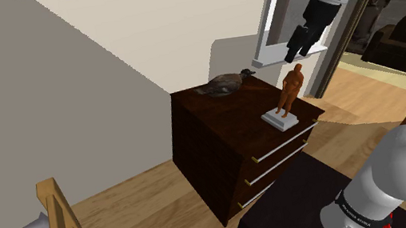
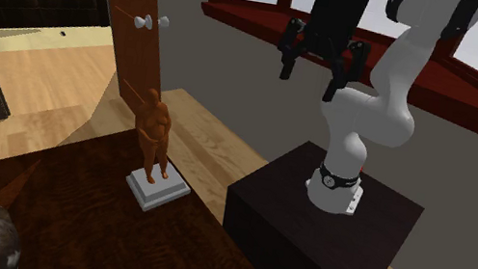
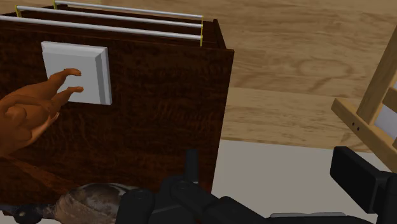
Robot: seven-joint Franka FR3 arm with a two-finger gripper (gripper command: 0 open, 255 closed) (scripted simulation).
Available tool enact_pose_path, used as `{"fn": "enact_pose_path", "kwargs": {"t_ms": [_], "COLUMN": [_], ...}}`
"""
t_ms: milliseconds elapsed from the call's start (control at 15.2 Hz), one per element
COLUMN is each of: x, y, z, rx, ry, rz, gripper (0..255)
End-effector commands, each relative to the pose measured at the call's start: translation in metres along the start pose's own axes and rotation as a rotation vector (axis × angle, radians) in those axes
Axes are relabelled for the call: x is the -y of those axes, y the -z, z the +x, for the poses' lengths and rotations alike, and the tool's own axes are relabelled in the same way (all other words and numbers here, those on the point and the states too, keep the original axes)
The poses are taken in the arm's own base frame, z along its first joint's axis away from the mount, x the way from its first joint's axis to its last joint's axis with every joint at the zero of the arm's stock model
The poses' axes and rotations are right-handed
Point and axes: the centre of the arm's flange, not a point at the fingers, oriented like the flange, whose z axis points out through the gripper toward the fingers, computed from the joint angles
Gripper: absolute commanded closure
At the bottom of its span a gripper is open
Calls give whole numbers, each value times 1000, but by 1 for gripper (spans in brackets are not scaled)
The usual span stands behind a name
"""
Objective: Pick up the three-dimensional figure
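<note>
The figure (image 1: 293,87) is orange-brown on a pale grey base (image 1: 284,119). The dresser (image 1: 205,141) is dark reddish-brown with wood grain and silver handles (image 1: 282,145). The bird (image 1: 224,84) is mottled brown-grey. The hand (image 2: 310,79) is black.

The white arm (image 2: 387,78) rises upright, bends over at the top and carries its wrist high. Its black gripper (image 2: 308,83) points straight downward, the two fingers (image 2: 289,58) standing well apart.
</note>
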Motion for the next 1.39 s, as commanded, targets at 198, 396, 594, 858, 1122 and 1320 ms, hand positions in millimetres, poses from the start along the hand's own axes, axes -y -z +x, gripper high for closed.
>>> {"fn": "enact_pose_path", "kwargs": {"t_ms": [198, 396, 594, 858, 1122, 1320], "x": [-36, -71, -107, -155, -202, -238], "y": [-14, -29, -43, -62, -82, -96], "z": [9, 17, 26, 38, 50, 59], "rx": [-1, -2, -3, -4, -6, -7], "ry": [2, 4, 6, 9, 11, 13], "rz": [-1, -2, -2, -3, -5, -5], "gripper": [0, 0, 0, 0, 0, 0]}}
